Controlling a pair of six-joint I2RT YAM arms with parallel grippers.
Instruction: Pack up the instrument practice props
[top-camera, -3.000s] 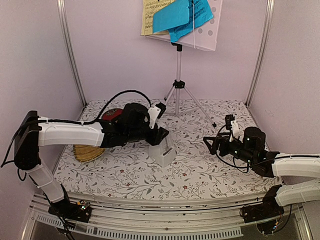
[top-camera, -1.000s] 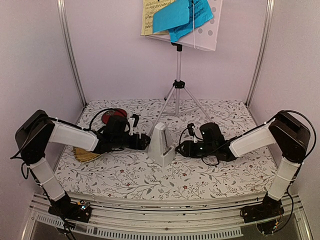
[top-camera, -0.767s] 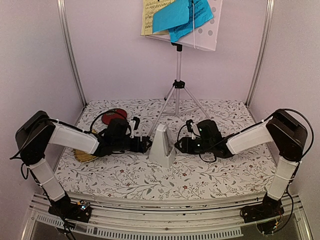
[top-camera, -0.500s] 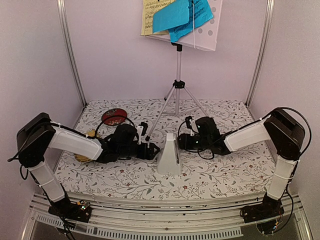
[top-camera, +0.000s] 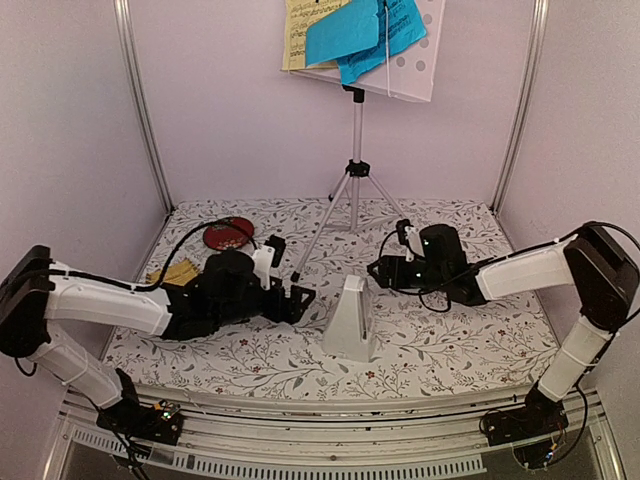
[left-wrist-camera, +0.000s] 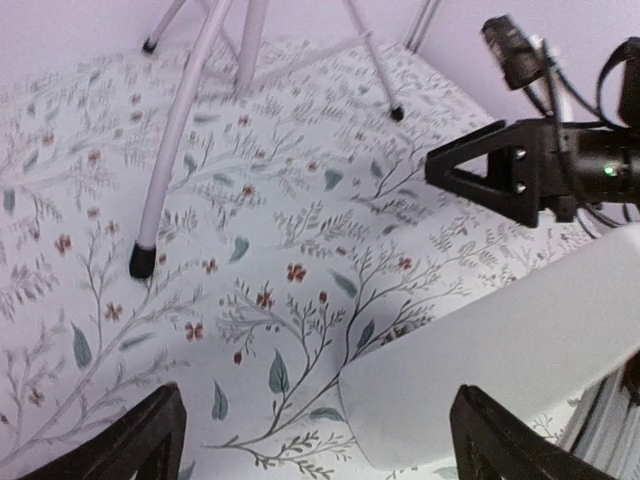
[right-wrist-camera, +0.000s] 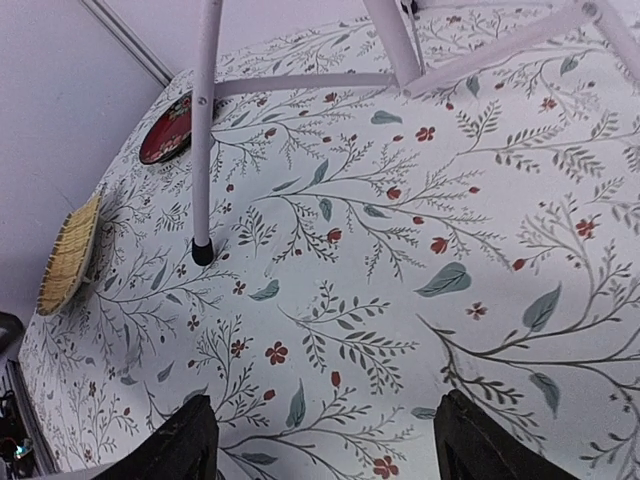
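Note:
The white pyramid metronome (top-camera: 352, 318) stands upright on the floral cloth at front centre; it also shows in the left wrist view (left-wrist-camera: 500, 350). My left gripper (top-camera: 300, 297) is open and empty just left of it (left-wrist-camera: 320, 452). My right gripper (top-camera: 378, 270) is open and empty behind and right of the metronome (right-wrist-camera: 330, 452). The white perforated stand desk (top-camera: 415, 70) sits high at the back on silver tripod legs (top-camera: 355, 190). It holds blue sheets (top-camera: 365, 30) and a pale-yellow sheet (top-camera: 298, 35).
A round red dish (top-camera: 228, 235) lies at back left and shows in the right wrist view (right-wrist-camera: 170, 130). A yellow woven tray (top-camera: 172, 273) lies partly under my left arm, near the left edge (right-wrist-camera: 70, 255). A tripod foot (left-wrist-camera: 143, 262) rests near my left gripper.
The metronome has shifted toward the front right. My left gripper moved away from it to the left and hangs lower. My right gripper pulled back from the metronome to the right.

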